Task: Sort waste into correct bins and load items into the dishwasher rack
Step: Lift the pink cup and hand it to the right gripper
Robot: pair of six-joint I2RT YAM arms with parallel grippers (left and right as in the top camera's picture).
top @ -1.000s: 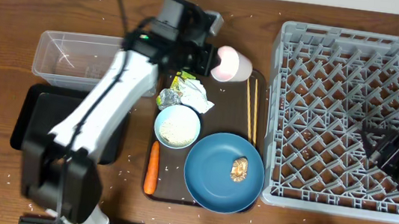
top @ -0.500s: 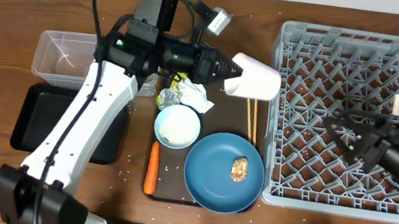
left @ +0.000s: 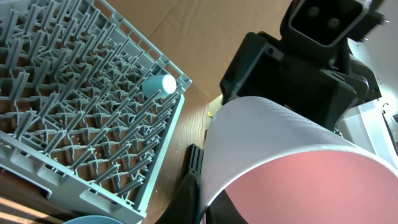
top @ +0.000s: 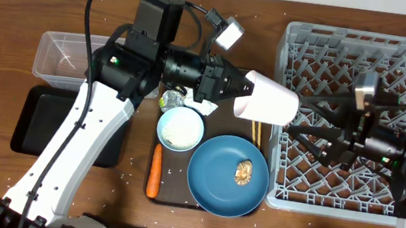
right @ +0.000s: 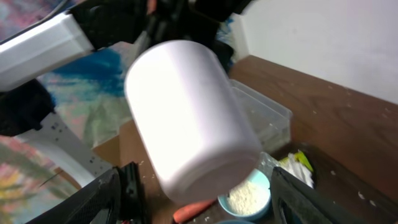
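Note:
My left gripper [top: 240, 90] is shut on the rim of the pink cup [top: 267, 98] and holds it in the air, on its side, base toward the dishwasher rack [top: 364, 48]. In the left wrist view, one finger of the left gripper [left: 205, 205] sits outside the pink cup [left: 280, 168] wall and one inside. My right gripper [top: 298, 117] hovers open over the rack's left side, its fingertips at the cup's base. In the right wrist view the cup [right: 193, 118] fills the space ahead of the spread right gripper [right: 205, 199]. A light-blue cup [left: 158, 85] stands in a rack corner.
On the brown tray [top: 178, 196] lie a blue plate [top: 214, 180] with a brown lump [top: 244, 172], a bowl of rice [top: 181, 127], a carrot [top: 154, 171], chopsticks [top: 253, 129] and a wrapper [top: 198, 104]. A clear tub [top: 60, 55] and black tray [top: 33, 121] sit left.
The left arm has lifted the pink cup off the tray and carried it right toward the rack. The right arm has swung left across the rack to meet it.

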